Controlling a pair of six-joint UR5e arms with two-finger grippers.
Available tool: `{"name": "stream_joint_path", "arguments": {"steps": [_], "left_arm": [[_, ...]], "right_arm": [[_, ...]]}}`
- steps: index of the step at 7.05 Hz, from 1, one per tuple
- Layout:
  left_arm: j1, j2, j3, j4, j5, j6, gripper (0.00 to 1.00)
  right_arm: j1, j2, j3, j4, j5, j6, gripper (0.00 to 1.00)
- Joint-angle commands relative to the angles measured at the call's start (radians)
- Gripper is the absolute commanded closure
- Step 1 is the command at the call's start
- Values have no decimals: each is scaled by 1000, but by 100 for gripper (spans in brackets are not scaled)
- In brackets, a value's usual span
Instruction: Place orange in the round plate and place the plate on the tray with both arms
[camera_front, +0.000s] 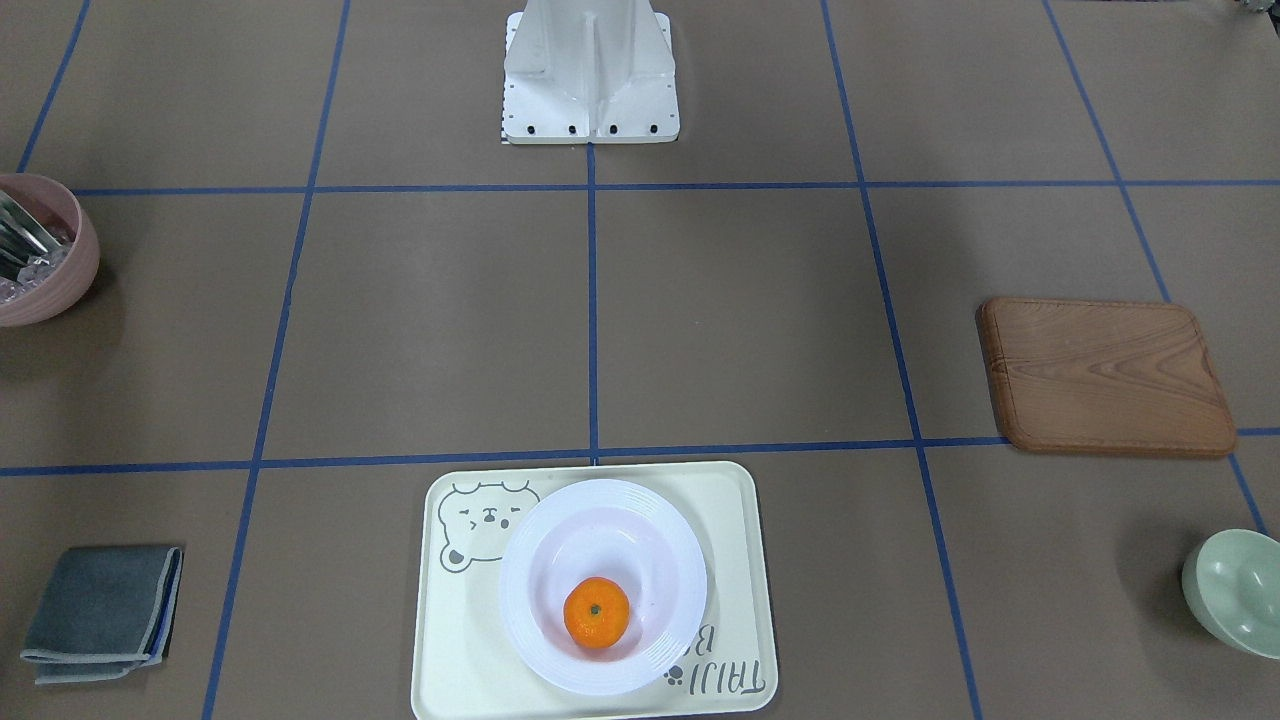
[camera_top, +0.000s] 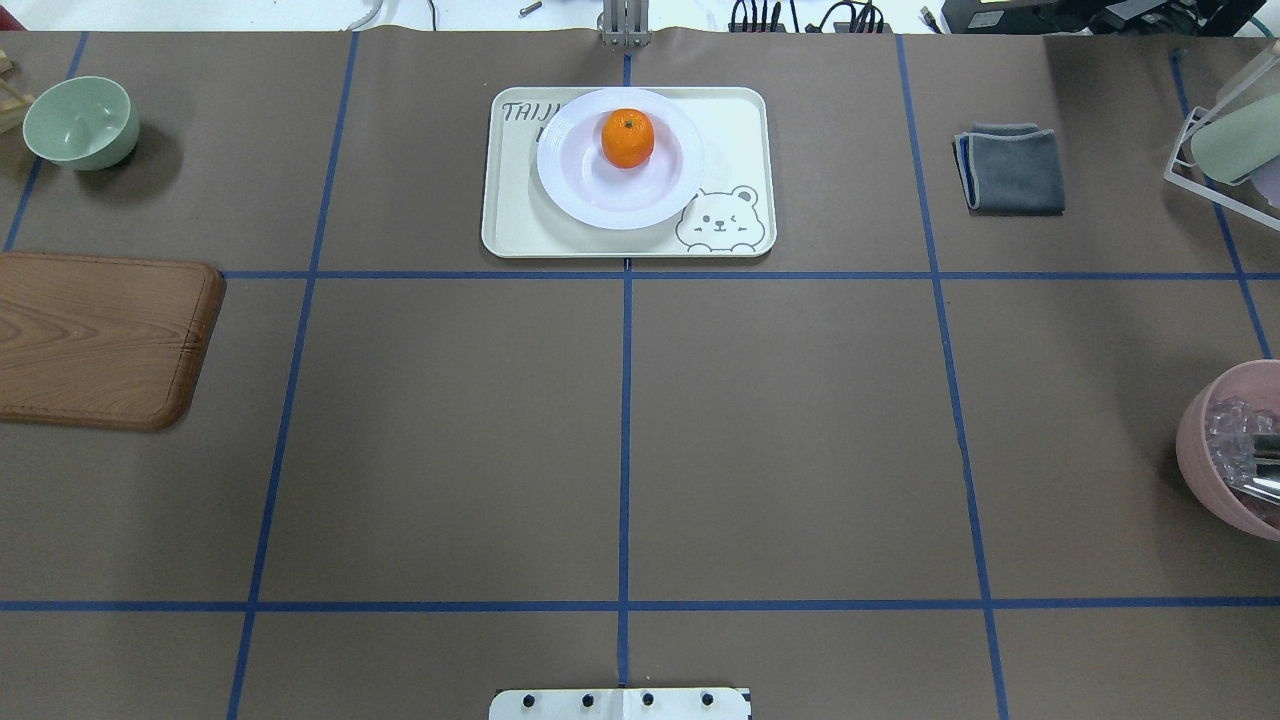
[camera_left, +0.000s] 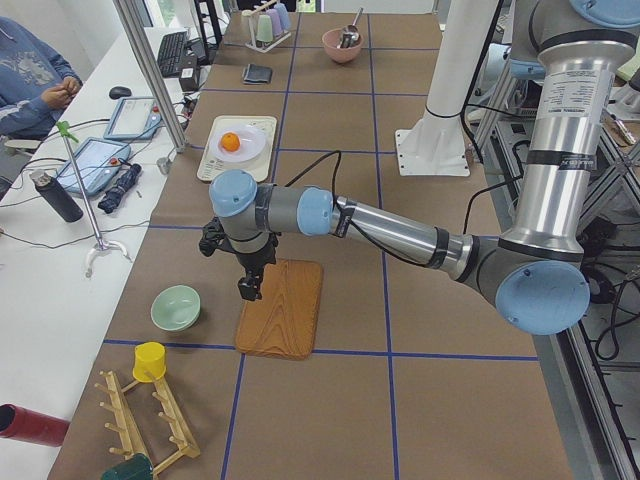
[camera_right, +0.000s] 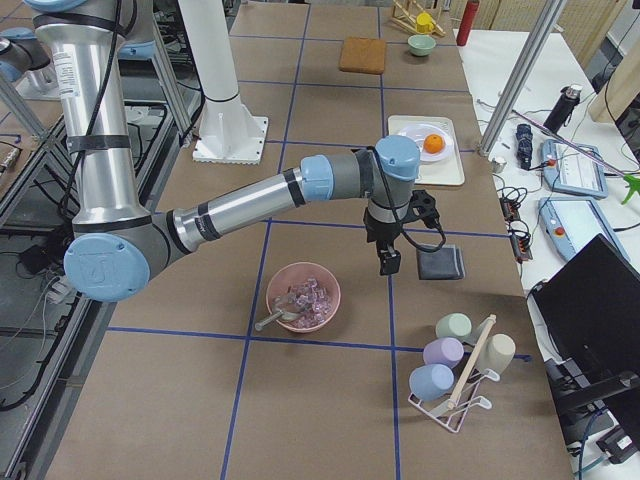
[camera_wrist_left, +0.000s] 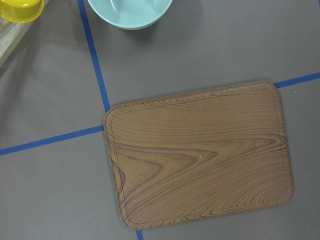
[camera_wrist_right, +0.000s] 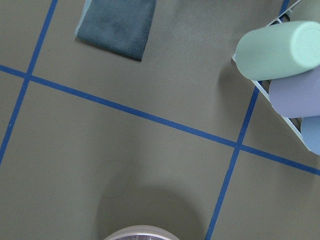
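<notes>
Showing "TAIJI" lettering, the tray (camera_top: 738, 140) at the far middle holds the round plate (camera_top: 600, 198) with the orange (camera_top: 627, 138) inside, well apart from the left gripper (camera_left: 250, 290) over the wooden board (camera_left: 290, 310) and the right gripper (camera_right: 388, 262) beside the cloth (camera_right: 441, 264), both wide open.

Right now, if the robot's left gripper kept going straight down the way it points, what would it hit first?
Most likely the wooden board. The left gripper points down above it, and its wrist camera sees the board right below. Where exactly it would land is unclear.
</notes>
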Motion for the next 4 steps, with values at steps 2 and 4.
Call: {"name": "stream_joint_path", "arguments": {"steps": [2,4], "left_arm": [[0,6,1,-26,-15,-5,1],[-2,4,-11,-28,-13,-8,1]], "right_arm": [[-43,29,-7,0,-7,0,0],[-48,32,-13,-2,-12,-2,0]]}}
